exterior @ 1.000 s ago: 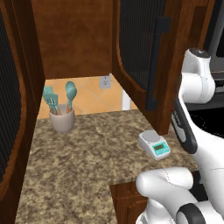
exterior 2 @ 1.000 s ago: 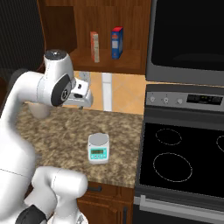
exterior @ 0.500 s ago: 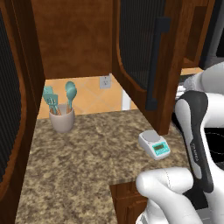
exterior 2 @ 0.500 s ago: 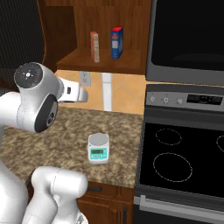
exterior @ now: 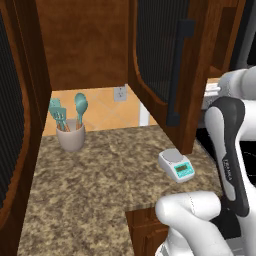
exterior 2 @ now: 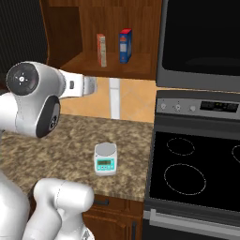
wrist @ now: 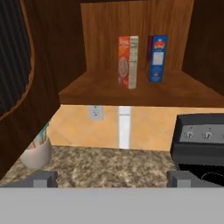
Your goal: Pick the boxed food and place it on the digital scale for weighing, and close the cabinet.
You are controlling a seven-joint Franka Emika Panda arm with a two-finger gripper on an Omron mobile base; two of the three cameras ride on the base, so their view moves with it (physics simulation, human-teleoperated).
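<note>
The boxed food [wrist: 128, 61] is an orange-red carton standing upright on the open cabinet's shelf [wrist: 131, 89], also seen as the boxed food [exterior 2: 101, 49]. My gripper [wrist: 112, 178] is open and holds nothing. It is well short of the carton and slightly above shelf level, facing into the cabinet. The digital scale [exterior 2: 105, 158], white with a teal display, sits on the granite counter with nothing on its plate, and shows again as the scale [exterior: 176, 165]. The cabinet door [exterior: 167, 65] stands swung open, its black bar handle [exterior: 177, 75] facing out.
A blue box [wrist: 157, 58] stands just right of the carton. A beige utensil cup [exterior: 70, 132] sits at the counter's back left. The stove [exterior 2: 197, 164] adjoins the counter on the right, with a dark oven front [exterior 2: 201, 42] above it. Another open door [exterior: 10, 125] hangs at the left.
The arm has folded: its big joint dropped and swung outward, and the hand now points at the cabinet shelf. The jaws stayed open. Carton, scale and door have not moved.
</note>
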